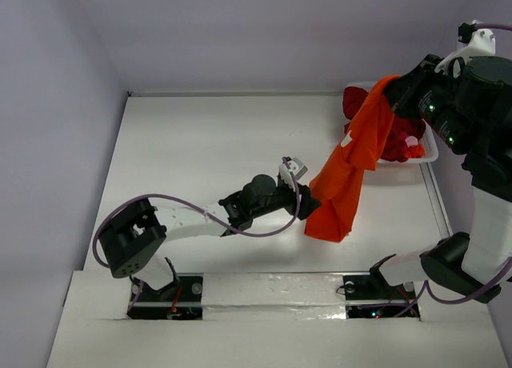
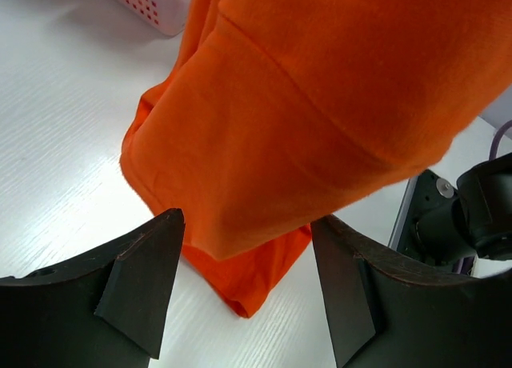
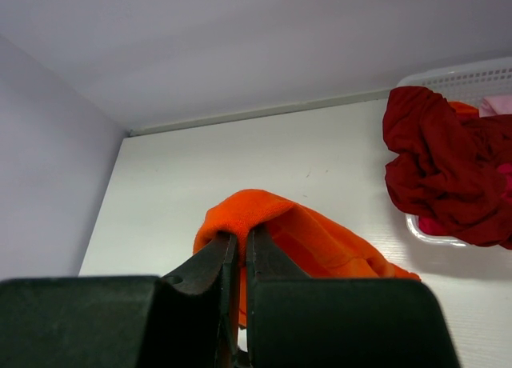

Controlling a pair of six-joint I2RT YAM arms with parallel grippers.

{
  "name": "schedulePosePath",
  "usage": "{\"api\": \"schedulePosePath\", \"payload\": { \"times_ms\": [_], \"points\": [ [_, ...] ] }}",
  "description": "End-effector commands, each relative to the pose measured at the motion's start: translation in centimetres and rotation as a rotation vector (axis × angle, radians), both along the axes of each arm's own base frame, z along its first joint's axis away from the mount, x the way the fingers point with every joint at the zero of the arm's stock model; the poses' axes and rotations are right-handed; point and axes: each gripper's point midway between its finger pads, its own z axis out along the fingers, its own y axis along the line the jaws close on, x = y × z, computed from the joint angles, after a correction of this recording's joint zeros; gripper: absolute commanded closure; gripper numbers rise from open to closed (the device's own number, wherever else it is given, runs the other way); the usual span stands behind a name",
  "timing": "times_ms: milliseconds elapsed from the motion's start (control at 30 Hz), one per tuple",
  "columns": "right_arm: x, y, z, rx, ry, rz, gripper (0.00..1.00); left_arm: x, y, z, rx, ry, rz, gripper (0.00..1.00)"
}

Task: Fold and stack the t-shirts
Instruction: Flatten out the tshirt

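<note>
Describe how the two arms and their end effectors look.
The left arm and right arm have black joint housings, white links and trailing purple cables. Small green lights dot the right one. The left end effector and right end effector each have two dark, wedge-shaped fingers.

White table (image 1: 208, 144), matte, with a faint wood grain. Plain pale lilac walls enclose it: back wall (image 1: 280, 32) and left wall (image 1: 56, 160) meet at the far left corner. Lighting even, shadows soft.
</note>
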Motion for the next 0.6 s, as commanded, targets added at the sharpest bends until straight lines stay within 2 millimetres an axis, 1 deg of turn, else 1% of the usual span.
{"api": "schedulePosePath", "payload": {
  "times_ms": [0, 133, 200, 233, 267, 333, 400, 433, 500, 533, 567],
  "points": [
    [-0.3, -0.3, 3.0, 0.047, -0.108, 0.002, 1.0, 0.1, -2.1, 3.0, -0.087, -0.042, -0.033, 0.38],
    [-0.3, -0.3, 3.0, 0.045, -0.105, -0.001, 1.0, 0.0, -3.3, 3.2, -0.091, -0.043, -0.057, 0.39],
    [-0.3, -0.4, 3.0, 0.046, -0.107, -0.001, 1.0, 0.0, -3.5, 3.2, -0.095, -0.038, -0.06, 0.45],
    [-0.3, -0.4, 3.0, 0.046, -0.107, -0.002, 1.0, 0.0, -3.6, 3.3, -0.096, -0.039, -0.06, 0.59],
    [-0.4, -0.5, 3.1, 0.046, -0.11, -0.004, 1.0, 0.2, -3.5, 3.4, -0.099, -0.04, -0.051, 0.68],
    [-0.4, -0.5, 3.0, 0.044, -0.107, -0.005, 1.0, 0.2, -3.2, 3.6, -0.097, -0.042, -0.041, 0.81],
    [-0.4, -0.4, 3.0, 0.044, -0.107, -0.004, 1.0, 0.2, -3.0, 3.8, -0.095, -0.045, -0.035, 0.83],
    [-0.3, -0.4, 2.9, 0.043, -0.104, -0.002, 1.0, 0.2, -2.9, 3.8, -0.092, -0.044, -0.035, 0.88],
    [-0.2, -0.3, 3.0, 0.044, -0.107, -0.002, 1.0, 0.3, -2.8, 4.0, -0.091, -0.042, -0.029, 0.94],
    [-0.2, -0.3, 3.0, 0.044, -0.107, -0.001, 1.0, 0.2, -2.8, 4.1, -0.089, -0.04, -0.028, 1.0],
    [-0.2, -0.3, 3.0, 0.044, -0.107, -0.001, 1.0, 0.3, -2.8, 4.2, -0.089, -0.035, -0.022, 1.0]
  ]
}}
